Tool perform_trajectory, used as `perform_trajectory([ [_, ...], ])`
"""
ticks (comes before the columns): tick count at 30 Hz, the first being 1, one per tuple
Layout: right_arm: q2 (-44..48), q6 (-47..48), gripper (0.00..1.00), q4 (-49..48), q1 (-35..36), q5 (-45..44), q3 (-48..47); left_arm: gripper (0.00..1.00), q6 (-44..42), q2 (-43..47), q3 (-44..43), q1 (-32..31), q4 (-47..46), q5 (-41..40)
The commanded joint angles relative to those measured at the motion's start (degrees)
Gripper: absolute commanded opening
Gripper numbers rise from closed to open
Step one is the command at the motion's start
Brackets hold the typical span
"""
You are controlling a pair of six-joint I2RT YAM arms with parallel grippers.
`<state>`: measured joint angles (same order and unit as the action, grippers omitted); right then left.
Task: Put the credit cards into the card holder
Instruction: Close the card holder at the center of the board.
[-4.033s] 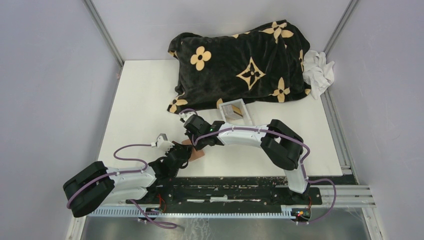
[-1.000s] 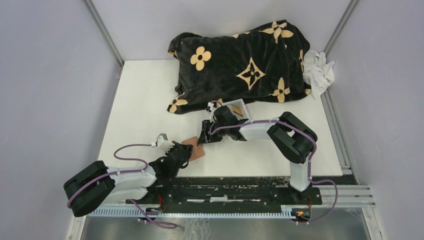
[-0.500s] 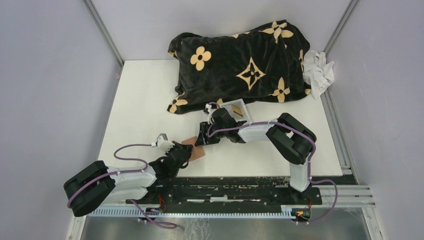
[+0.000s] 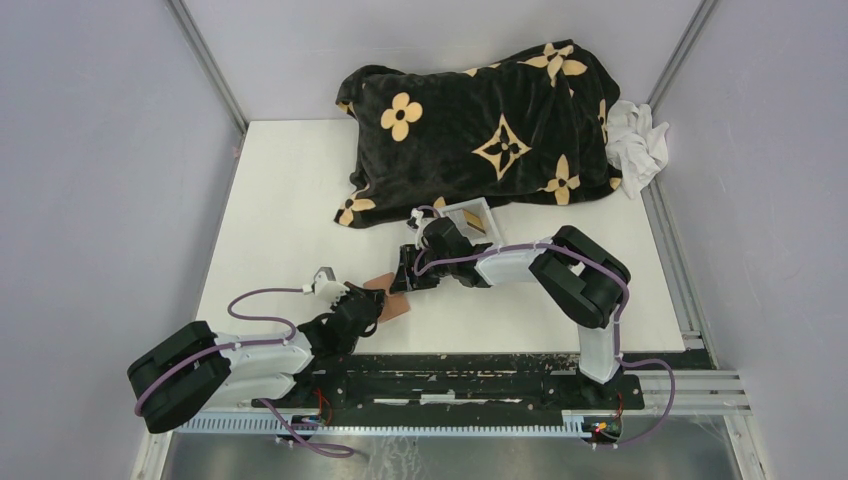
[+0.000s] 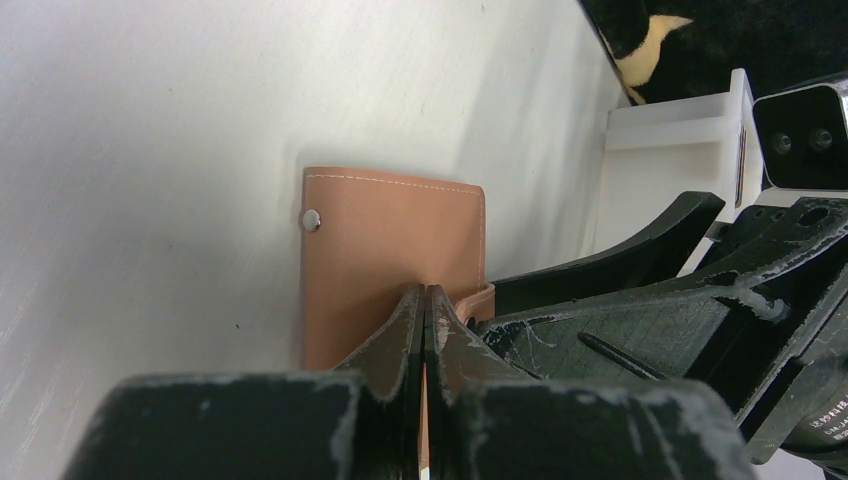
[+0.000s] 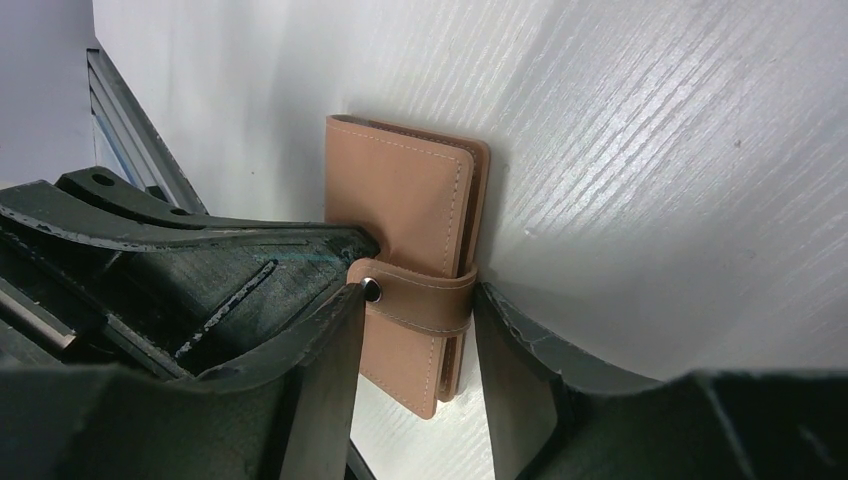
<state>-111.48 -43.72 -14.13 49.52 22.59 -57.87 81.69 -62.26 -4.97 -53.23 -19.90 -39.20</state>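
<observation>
1. The fingers of the left gripper [image 5: 425, 305] are pressed together, and a thin tan edge of the card holder [image 5: 390, 250] is pinched between them.
2. The fingers of the right gripper [image 6: 415, 297] are set part-way apart, one on either side of the card holder at its strap [image 6: 440, 302]. Whether they press on it cannot be told.
3. The strap is wrapped across the card holder's short way and fastened by a metal snap [image 6: 372, 290], which sits just beside one right finger.
4. The card holder is closed. Its long axis is seen running in line with the left fingers, with the stitched short edge at the end away from them.
5. From above, the card holder is found close to the near edge of the table [image 4: 290, 200], about midway across. The left gripper is at its near-left and the right gripper at its far-right.
6. A clear tray [image 4: 470, 215] is seen just beyond the right wrist, at the near edge of a black flowered blanket [image 4: 480, 110]. A white cloth [image 4: 635, 140] lies at the blanket's right end.
</observation>
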Motion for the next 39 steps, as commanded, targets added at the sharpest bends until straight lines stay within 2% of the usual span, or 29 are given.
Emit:
perform_trajectory([
  [1, -0.73, -0.42, 0.5, -2.45, 1.15, 0.36, 0.06, 0.03, 2.15, -1.78, 1.23, -0.22, 6.67, -0.88],
  [17, -2.76, 1.13, 0.49, 2.31, 1.64, 0.27, -1.84, 0.03, 2.0, -1.71, 1.41, -0.24, 6.64, -1.22],
  [26, -3.58, 1.63, 0.48, 4.55, 1.64, -0.05, -3.2, 0.03, 2.84, 1.44, 1.78, -0.28, 9.79, -2.72],
  [39, -5.26, 2.01, 0.44, 7.68, 1.79, -0.57, -5.45, 0.03, 1.77, -2.05, -1.63, -0.47, 13.2, -3.46],
])
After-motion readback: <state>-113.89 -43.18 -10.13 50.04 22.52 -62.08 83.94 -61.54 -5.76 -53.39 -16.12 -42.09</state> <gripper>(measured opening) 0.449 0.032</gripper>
